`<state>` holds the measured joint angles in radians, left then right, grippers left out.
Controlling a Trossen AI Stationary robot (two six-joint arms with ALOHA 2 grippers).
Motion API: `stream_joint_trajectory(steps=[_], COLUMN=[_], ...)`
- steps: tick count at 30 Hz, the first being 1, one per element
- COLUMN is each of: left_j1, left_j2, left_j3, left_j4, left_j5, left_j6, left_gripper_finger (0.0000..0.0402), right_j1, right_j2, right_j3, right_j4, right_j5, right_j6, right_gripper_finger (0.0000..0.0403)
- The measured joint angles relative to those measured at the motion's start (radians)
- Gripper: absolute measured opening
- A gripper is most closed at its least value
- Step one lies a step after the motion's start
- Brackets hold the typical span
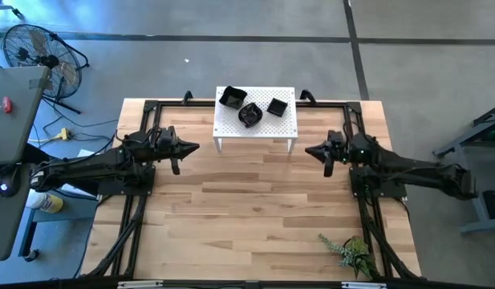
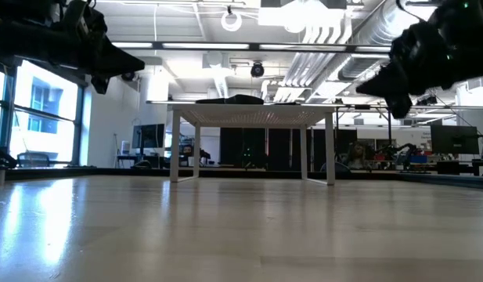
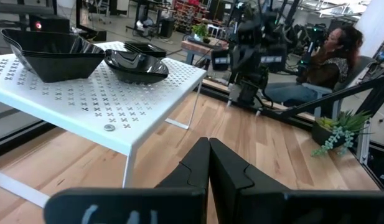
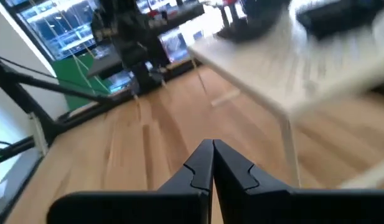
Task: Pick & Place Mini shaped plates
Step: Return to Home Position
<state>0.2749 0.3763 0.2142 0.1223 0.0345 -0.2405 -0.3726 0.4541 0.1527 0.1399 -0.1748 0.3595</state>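
Stacking looks finished: the mini shaped plates [image 1: 249,108] sit in three piles on the white perforated stand [image 1: 231,128], near one long edge of the table [image 1: 255,217], and no plate shows on the bare wood. Both arms hang above the table, one on each side of the stand and apart from it. The left gripper [image 1: 191,148] is closed tight on nothing, and the right gripper [image 1: 310,151] is likewise closed and empty. The step in hand appears to be the return to rest. The next move calls only for drawing each arm toward its own base, clear of the stand's legs and piles.
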Motion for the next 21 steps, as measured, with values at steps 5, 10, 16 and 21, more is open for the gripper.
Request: stream_joint_trajectory(steps=[5, 10, 16, 21], left_j1=[0.000, 0.000, 0.000, 0.000], left_j2=[0.000, -0.003, -0.045, -0.131], left_j3=[0.000, 0.000, -0.018, -0.167], left_j4=[-0.007, -0.013, -0.009, 0.190], left_j5=[-0.001, -0.001, 0.044, 0.040], left_j6=[-0.004, 0.031, 0.078, 0.075], left_gripper_finger=[0.0001, 0.0001, 0.0001, 0.0001], right_j1=[0.000, 0.000, -0.001, -0.001], right_j2=[-0.067, -0.155, -0.262, -0.369], right_j3=[-0.120, -0.137, -0.143, -0.143], right_j4=[0.093, 0.131, 0.067, -0.032], right_j5=[0.130, 0.121, 0.138, 0.140], right_j6=[0.014, -0.174, -0.238, -0.255], right_gripper_finger=[0.0003, 0.0003, 0.0006, 0.0007])
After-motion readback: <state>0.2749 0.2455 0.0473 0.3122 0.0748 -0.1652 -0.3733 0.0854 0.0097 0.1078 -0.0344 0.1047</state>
